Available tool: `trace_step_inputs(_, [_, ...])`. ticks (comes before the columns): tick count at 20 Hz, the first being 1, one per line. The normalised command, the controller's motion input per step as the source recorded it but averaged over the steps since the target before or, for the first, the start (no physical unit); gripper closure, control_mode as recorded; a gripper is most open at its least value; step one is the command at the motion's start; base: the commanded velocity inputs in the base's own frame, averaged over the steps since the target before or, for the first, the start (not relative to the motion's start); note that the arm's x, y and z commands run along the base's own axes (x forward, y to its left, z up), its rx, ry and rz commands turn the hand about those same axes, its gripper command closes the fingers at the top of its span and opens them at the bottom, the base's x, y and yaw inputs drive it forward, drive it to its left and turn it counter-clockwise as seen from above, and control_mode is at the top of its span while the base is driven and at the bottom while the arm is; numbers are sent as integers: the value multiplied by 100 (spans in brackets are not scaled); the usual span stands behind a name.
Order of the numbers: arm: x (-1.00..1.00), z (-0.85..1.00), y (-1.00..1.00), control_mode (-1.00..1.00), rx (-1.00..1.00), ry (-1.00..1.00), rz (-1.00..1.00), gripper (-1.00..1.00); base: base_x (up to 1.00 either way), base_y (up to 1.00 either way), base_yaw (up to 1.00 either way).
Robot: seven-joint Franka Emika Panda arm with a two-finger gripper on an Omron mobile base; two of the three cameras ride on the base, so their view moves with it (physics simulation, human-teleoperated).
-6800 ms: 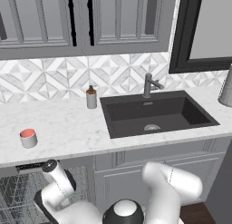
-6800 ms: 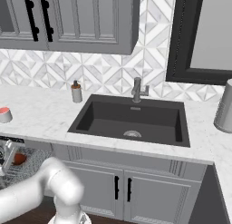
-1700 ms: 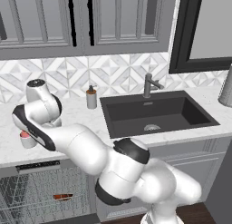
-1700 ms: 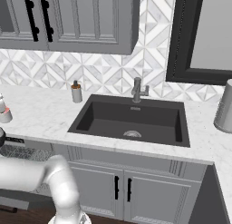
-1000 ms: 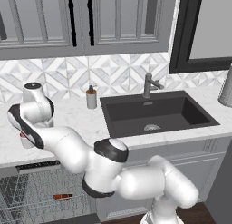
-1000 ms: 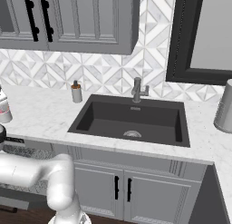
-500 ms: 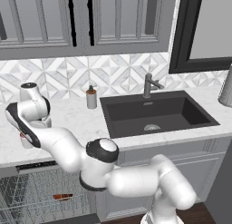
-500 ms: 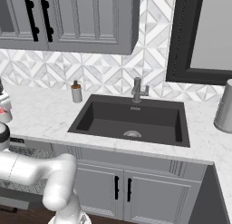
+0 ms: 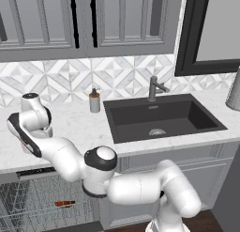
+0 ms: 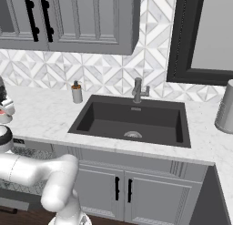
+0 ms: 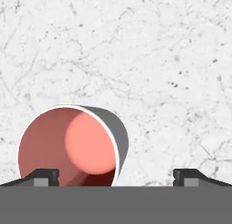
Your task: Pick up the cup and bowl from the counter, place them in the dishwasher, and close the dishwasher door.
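- Gripper (image 11: 116,175): jaws spread wide, nothing between them. In the hand view it points straight down at the worktop (image 11: 172,60), with one dark tip at the lower left and the other at the lower right.
- Cup (image 11: 72,146): light-grey wall, salmon-red inside, standing upright on the white marble. In the hand view it sits at the lower left, and the left fingertip (image 11: 43,177) overlaps its lower rim; the right tip stands well apart from it. In the right base view a red sliver of the cup (image 10: 4,113) shows at the far left edge.
- Arm: in the left base view the hand (image 9: 30,125) hangs over the left end of the worktop, left of the soap dispenser (image 9: 95,101). Against the earlier frames it has swung from low in front of the base up over the worktop, then lower step by step; the cup, plain to see on the marble at first, is now hidden behind the hand in that view.
- Dishwasher (image 9: 33,203): open below the worktop edge, grey wire rack showing, a small reddish-brown item (image 9: 64,204) lying in it. The item appears from the earliest frame onward and has not shifted since.
- Sink (image 9: 161,116), faucet (image 9: 153,88): unchanged.
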Motion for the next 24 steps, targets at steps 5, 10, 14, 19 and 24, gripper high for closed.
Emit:
trace_step_inputs(5, [17,-10,24,-100,0,-2,0,-100,0,0,0])
trace_step_inputs(10, [2,-28,-2,-100,0,0,2,-100,0,0,0])
trace_step_inputs(14, [-3,-48,-5,-100,0,1,3,100,0,0,0])
trace_step_inputs(19, [-5,-31,-8,-100,1,0,3,100,0,0,0])
trace_step_inputs(24, [-52,-13,-67,-100,9,0,-3,100,0,0,0])
